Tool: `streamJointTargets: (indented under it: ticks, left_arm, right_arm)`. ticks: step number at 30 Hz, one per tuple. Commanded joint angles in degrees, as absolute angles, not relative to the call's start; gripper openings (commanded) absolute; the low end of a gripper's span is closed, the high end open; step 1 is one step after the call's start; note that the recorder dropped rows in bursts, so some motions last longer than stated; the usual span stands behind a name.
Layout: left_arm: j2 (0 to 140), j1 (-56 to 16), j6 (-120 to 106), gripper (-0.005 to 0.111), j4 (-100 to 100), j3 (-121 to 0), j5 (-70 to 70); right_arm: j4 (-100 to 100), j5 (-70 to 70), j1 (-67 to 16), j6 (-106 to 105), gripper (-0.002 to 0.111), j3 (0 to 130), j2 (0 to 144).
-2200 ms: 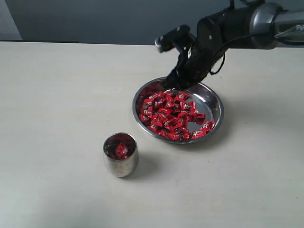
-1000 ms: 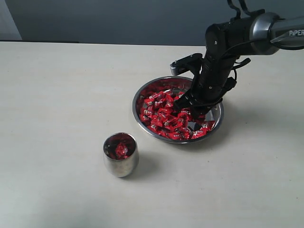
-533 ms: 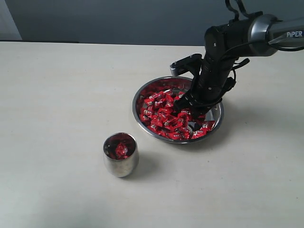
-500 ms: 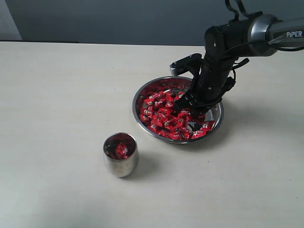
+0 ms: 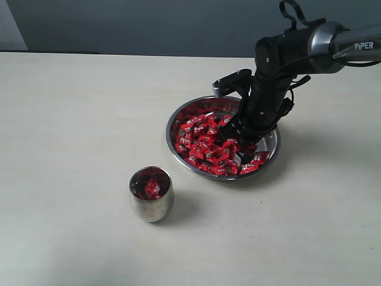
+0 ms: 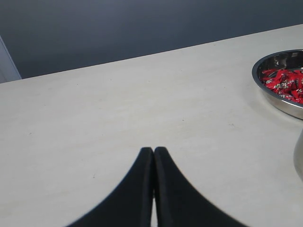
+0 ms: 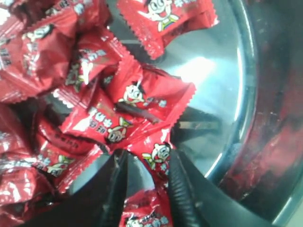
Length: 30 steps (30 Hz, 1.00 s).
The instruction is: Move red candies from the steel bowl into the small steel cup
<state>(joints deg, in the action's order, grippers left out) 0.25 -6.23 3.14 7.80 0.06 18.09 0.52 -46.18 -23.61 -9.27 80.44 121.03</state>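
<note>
The steel bowl [image 5: 266, 127] lies right of centre on the table, and many red candies [image 5: 205, 143] fill its left and middle. My right gripper [image 5: 239, 143] is lowered into the bowl's right part. In the right wrist view it [image 7: 147, 156] stands open over the bowl floor [image 7: 208, 71], and one red candy [image 7: 160, 158] lies between the fingers, against one of them. The small steel cup [image 5: 151, 196] stands upright front left of the bowl and holds a few red candies. My left gripper [image 6: 153, 150] is shut on nothing, high over bare table.
The left wrist view catches the bowl [image 6: 279, 101] with its candies [image 6: 284, 82] and a sliver of the cup [image 6: 299, 156] at the frame's edge. The pale table [image 5: 71, 119] ends at a dark back wall.
The right arm came down from the bowl's far rim into its right part among the candies. Over the last second it has barely shifted. The cup and the bowl stayed put.
</note>
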Motion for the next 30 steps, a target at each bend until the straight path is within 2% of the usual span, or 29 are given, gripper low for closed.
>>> streamJointTargets:
  ticks: [1, 8, 13, 20, 30]
  left_arm:
    - [0.00, -6.66, 3.46, 0.000, 7.76, 0.00, 17.69]
    - [0.00, -6.66, 3.46, 0.000, 7.76, 0.00, 17.69]
    - [0.00, -6.66, 3.46, 0.000, 7.76, 0.00, 17.69]
    - [0.00, -6.66, 3.46, 0.000, 7.76, 0.00, 17.69]
    - [0.00, -6.66, 3.46, 0.000, 7.76, 0.00, 17.69]
  right_arm:
    - [-0.74, -46.14, -23.32, -9.39, 0.030, 80.34, 121.96]
    - [-0.79, -45.66, -23.32, -9.27, 0.028, 80.34, 122.52]
    - [-0.90, -45.35, -23.32, -9.27, -0.001, 80.34, 122.52]
    - [-0.90, -45.24, -23.32, -9.14, -0.001, 80.34, 121.64]
    - [0.56, -44.66, -23.32, -9.14, -0.001, 80.34, 113.12]
